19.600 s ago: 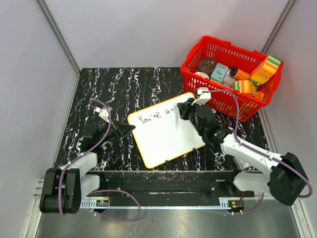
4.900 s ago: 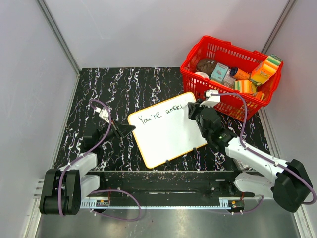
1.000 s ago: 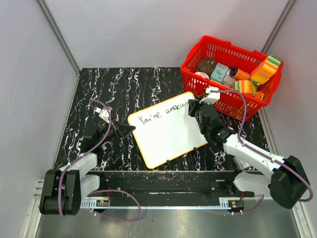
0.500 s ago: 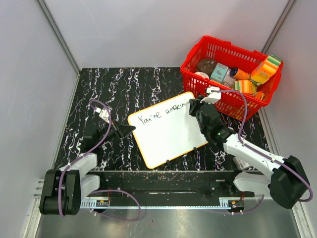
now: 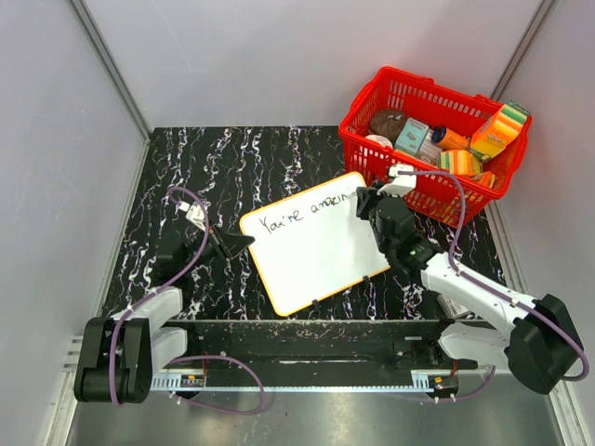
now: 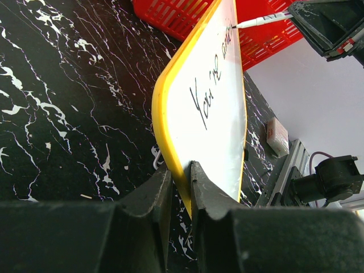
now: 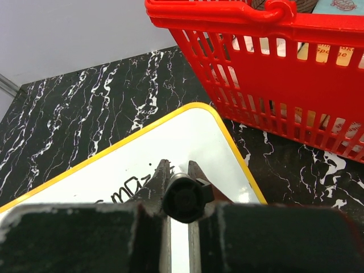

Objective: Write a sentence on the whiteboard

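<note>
The whiteboard [image 5: 309, 258] lies tilted on the black marbled table, white with a yellow rim. Its top line reads "You're amazin" [image 5: 303, 213] in black. My left gripper [image 5: 238, 243] is shut on the board's left rim, which sits pinched between the fingers [image 6: 206, 193] in the left wrist view, where the whiteboard [image 6: 223, 122] stretches away. My right gripper [image 5: 368, 200] is shut on a marker [image 7: 183, 199], whose tip rests on the whiteboard [image 7: 190, 139] near the far right corner, just past the last letter. The marker [image 6: 259, 21] also shows from the left wrist.
A red basket [image 5: 376, 100] with sponges, boxes and jars stands at the back right, close behind the board's far corner and the right gripper. Its red basket wall [image 7: 284, 79] fills the upper right wrist view. A small pale block [image 6: 277, 135] lies by the right arm's base.
The right gripper and marker have shifted slightly right along the top line over the last second, and the writing has grown by a stroke. The left gripper and board have not moved.
</note>
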